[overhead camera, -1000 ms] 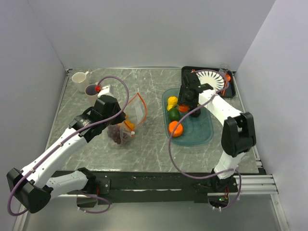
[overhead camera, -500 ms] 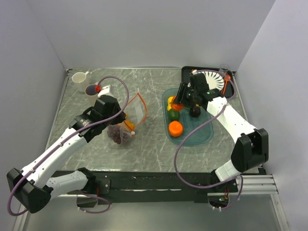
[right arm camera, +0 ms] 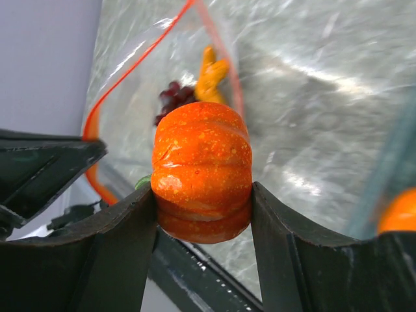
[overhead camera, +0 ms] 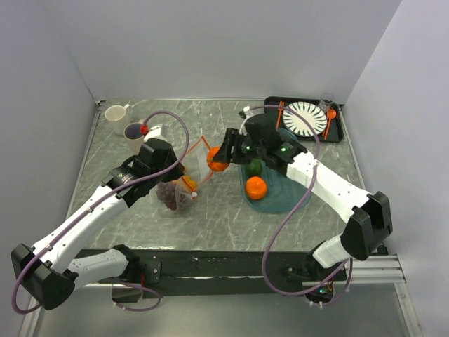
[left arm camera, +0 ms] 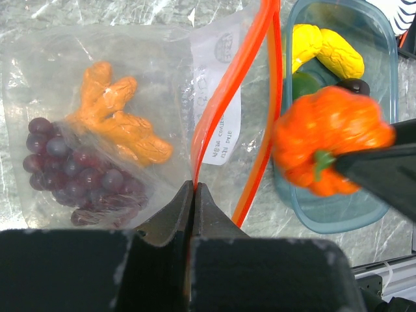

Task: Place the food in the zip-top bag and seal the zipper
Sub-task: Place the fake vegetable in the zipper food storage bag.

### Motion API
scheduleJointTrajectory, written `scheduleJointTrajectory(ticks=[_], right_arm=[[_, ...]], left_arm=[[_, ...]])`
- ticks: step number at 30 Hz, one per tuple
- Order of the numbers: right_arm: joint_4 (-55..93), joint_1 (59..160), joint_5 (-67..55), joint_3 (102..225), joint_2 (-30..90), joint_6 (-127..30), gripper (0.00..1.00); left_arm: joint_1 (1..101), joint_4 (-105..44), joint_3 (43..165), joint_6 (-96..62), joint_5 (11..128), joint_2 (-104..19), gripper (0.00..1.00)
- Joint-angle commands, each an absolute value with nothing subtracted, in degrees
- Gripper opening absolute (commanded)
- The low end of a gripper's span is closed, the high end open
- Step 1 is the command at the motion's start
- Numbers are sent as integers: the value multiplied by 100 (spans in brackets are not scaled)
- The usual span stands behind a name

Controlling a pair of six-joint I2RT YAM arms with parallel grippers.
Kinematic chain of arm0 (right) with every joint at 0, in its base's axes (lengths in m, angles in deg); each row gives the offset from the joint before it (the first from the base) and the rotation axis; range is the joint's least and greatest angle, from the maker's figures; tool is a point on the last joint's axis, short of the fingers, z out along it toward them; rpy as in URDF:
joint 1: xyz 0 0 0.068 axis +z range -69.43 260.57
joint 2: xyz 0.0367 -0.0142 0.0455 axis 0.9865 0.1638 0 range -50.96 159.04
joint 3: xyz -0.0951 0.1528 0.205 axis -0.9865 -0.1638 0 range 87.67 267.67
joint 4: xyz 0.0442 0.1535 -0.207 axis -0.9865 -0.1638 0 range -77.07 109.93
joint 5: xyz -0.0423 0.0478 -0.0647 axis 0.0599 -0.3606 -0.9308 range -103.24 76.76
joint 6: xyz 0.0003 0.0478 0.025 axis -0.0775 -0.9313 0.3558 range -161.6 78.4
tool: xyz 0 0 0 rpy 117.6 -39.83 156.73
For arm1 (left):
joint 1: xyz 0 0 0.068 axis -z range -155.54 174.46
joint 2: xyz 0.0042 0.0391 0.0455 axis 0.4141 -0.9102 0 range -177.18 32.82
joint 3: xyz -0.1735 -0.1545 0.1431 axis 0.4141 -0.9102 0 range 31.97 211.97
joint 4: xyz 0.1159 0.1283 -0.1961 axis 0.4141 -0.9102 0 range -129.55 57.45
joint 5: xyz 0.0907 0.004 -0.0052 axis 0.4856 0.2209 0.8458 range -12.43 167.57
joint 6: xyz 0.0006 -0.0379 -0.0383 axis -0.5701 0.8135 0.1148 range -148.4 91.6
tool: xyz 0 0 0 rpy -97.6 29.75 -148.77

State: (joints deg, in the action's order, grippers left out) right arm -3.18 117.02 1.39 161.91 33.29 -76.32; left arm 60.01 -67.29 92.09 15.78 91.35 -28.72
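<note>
Worktop (overhead camera: 126,210) carries a teal tray (overhead camera: 277,202) right of centre and the clear zip-top bag (left arm camera: 130,65) left of it. Left jaws are pinched together on its orange zipper (left arm camera: 227,91). Right jaws clamp a toy pumpkin (right arm camera: 201,169) just beside the bag's open mouth. Grapes (left arm camera: 71,172) lie inside the bag.

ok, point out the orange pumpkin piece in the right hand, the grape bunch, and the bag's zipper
orange pumpkin piece (right arm camera: 201,166): right wrist view, centre of its ribbed front.
grape bunch (left arm camera: 75,175): left wrist view, middle of the cluster.
zipper (left arm camera: 232,79): left wrist view, midway along the left orange-red strip.
</note>
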Motion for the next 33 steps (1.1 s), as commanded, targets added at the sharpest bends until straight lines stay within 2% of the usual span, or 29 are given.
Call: scheduleJointTrajectory(ticks=[1, 5, 8, 9, 10, 14, 15, 17, 18, 21, 33], right_arm=[[-73, 11950, 222, 16685, 3587, -7650, 34], [-213, 12073, 240, 16932, 3877, -7588, 35], [-397, 12126, 258, 17125, 4123, -7535, 40], [-424, 12135, 293, 17169, 4228, -7500, 49], [-459, 12170, 232, 17248, 4264, -7465, 54], [-687, 12258, 143, 17459, 4440, -7342, 63], [-696, 12276, 170, 17529, 4501, -7316, 70], [-766, 12285, 144, 17591, 4519, -7245, 76], [-776, 12302, 100, 17591, 4476, -7245, 85], [-767, 12302, -137, 17539, 4274, -7192, 93], [-1057, 11899, -2018, 16574, 2886, -7359, 96]], left_arm=[[5988, -6542, 9323, 1563, 9110, -2783, 1], [5988, -6516, 9314, 1564, 9084, -2774, 1], [5988, -6525, 9332, 1572, 9084, -2783, 1], [5988, -6525, 9341, 1564, 9084, -2774, 1], [5988, -6525, 9350, 1563, 9110, -2765, 1], [5988, -6542, 9367, 1572, 9119, -2765, 1], [5988, -6542, 9367, 1572, 9119, -2765, 1], [5988, -6542, 9367, 1581, 9111, -2774, 1], [5988, -6534, 9359, 1581, 9110, -2765, 1], [5988, -6560, 9367, 1581, 9154, -2765, 1], [5988, -6560, 9341, 1563, 9137, -2774, 1]])
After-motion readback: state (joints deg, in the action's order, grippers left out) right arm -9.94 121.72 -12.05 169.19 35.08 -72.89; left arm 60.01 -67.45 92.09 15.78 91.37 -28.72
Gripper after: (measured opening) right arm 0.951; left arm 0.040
